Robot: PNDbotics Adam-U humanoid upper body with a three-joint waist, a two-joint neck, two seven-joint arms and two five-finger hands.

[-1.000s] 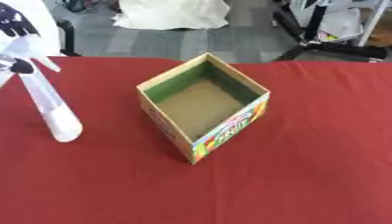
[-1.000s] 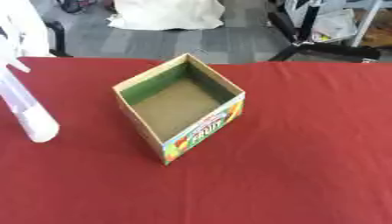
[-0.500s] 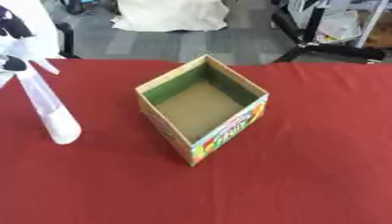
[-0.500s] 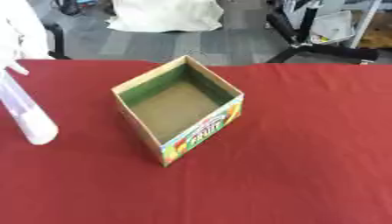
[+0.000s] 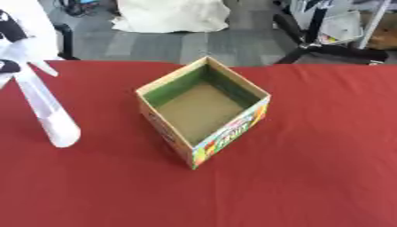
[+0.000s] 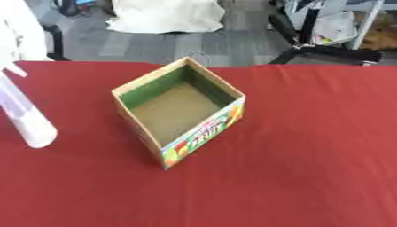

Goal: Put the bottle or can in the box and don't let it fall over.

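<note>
A tall white spray bottle (image 5: 46,111) stands on the red table (image 5: 310,168) at the far left. Its head is cut off by the left edge, with a white trigger part (image 5: 40,67) sticking out. An open cardboard box (image 5: 203,111) with a green inner wall and a colourful printed front sits near the middle, turned corner-on, and nothing lies inside it. The bottle is about a box-width to the left of the box. Part of one of my hands shows in the left eye view. A dark shape (image 5: 9,29) above the bottle's head at the left edge is part of that hand.
Beyond the table's far edge is a grey floor with a white bundle (image 5: 172,15), a black chair part (image 5: 65,40) and black stands (image 5: 314,31) at the upper right. A white mass (image 6: 19,31) fills the upper left corner.
</note>
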